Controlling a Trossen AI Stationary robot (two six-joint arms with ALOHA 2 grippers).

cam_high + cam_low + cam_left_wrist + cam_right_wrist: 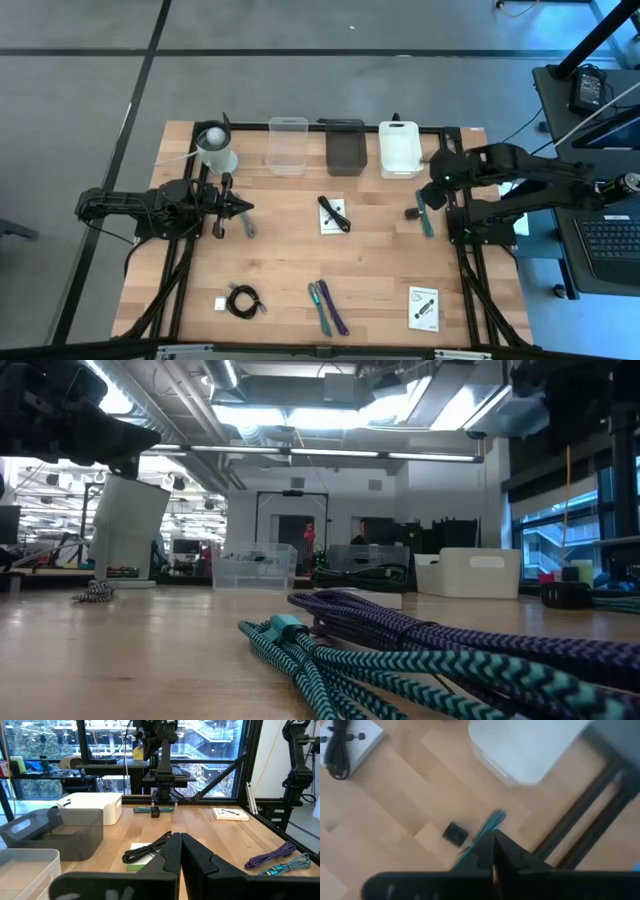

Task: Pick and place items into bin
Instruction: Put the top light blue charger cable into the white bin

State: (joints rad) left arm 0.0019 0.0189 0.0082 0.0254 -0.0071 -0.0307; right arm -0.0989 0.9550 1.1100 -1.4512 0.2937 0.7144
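Observation:
My right gripper is shut and hovers above a slim teal item and a small black block, near the white bin. My left gripper is shut, level above the table beside a grey braided cable. A white card with a black cable lies mid-table. The black coiled cable, the tiny white block, the teal and purple braided cords and a second white card lie along the near edge.
Three bins stand in a row at the far edge: clear, dark grey and white. A white lamp stands left of them, close to my left arm. Bare wood lies between mid-table and the near row.

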